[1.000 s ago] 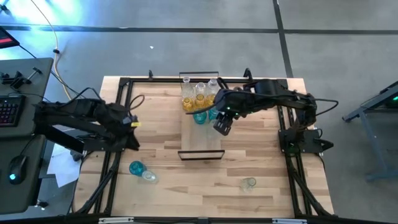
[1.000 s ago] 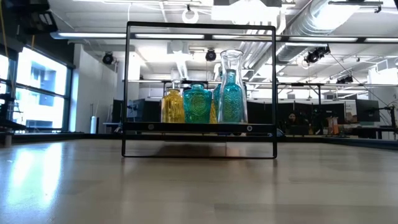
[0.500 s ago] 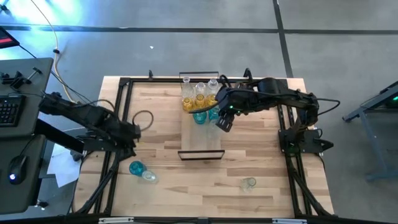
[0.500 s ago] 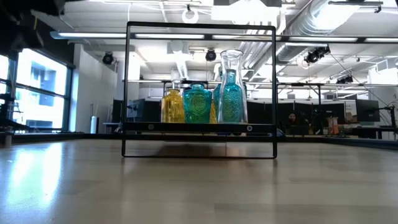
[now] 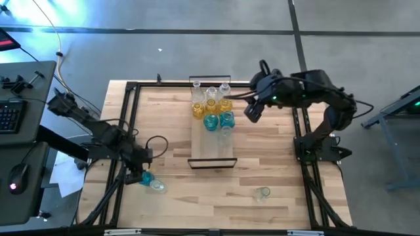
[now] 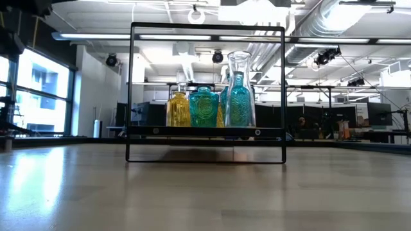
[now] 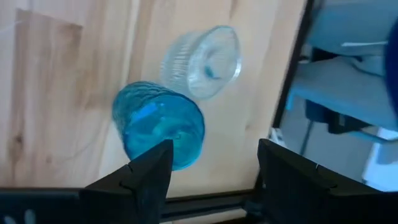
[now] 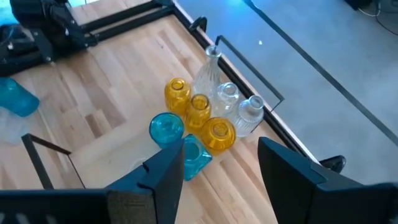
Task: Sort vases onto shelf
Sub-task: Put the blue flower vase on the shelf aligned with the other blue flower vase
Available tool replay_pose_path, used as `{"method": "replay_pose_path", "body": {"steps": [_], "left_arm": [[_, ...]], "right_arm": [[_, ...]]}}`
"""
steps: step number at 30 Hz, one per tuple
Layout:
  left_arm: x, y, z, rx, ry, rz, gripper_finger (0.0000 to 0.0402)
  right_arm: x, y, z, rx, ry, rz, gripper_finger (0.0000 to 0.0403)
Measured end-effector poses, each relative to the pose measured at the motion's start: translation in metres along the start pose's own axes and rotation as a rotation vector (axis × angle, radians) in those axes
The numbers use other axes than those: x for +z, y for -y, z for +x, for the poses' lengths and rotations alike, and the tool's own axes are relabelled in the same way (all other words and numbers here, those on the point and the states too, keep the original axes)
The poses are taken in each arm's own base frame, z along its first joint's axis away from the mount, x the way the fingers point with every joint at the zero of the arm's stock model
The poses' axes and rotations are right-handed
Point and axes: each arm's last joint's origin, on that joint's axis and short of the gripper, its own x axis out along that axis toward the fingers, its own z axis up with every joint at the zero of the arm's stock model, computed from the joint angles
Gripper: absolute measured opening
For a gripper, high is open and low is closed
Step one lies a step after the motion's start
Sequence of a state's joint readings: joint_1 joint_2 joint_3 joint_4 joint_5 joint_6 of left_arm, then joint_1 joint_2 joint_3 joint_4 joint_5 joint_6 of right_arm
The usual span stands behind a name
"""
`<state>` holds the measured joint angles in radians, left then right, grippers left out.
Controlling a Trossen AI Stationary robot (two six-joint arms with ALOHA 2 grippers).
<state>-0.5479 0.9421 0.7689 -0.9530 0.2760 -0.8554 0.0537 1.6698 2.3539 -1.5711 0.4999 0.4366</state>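
Bench (image 5: pixel 170 118): light butcher-block wood, with a black metal frame running along its edges.
Floor (image 5: pixel 197 39): grey concrete around it, crossed by dark seams.
Side desk (image 5: pixel 20 98): dark, left of the bench, carrying a keyboard (image 5: pixel 8 117) and a mouse (image 5: pixel 17 178).
Paper (image 5: pixel 65 177): white sheets beside the desk.
Room behind (image 6: pixel 334 77): ceiling ducts, strip lights, bright windows on the left.

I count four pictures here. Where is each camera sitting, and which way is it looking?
High view: above the table, looking straight down; both arms show, the shelf between them.
Low view: at tabletop height, looking level at the shelf's vases; no arm shows.
Left wrist view: on the left arm; the open left gripper over a teal vase.
Right wrist view: on the right arm; the open right gripper faces the shelf's vases.
Shared: that teal vase also shows in the high view.
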Motion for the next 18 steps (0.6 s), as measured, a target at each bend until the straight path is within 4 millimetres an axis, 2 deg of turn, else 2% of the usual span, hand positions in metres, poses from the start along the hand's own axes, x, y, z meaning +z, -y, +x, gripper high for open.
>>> {"method": "replay_pose_path", "body": {"steps": [5,18], "left_arm": [[-0.001,0.003,0.01,0.076,-0.011,-0.012,0.0227],[0.001,0.01,0.043,0.252,-0.102,0.068,0.0227]], "right_arm": [[-0.001,0.006,-0.008,0.007,0.017,0.002,0.0186],[-0.001,0.005,-0.008,0.02,0.013,-0.017,0.0186]]}}
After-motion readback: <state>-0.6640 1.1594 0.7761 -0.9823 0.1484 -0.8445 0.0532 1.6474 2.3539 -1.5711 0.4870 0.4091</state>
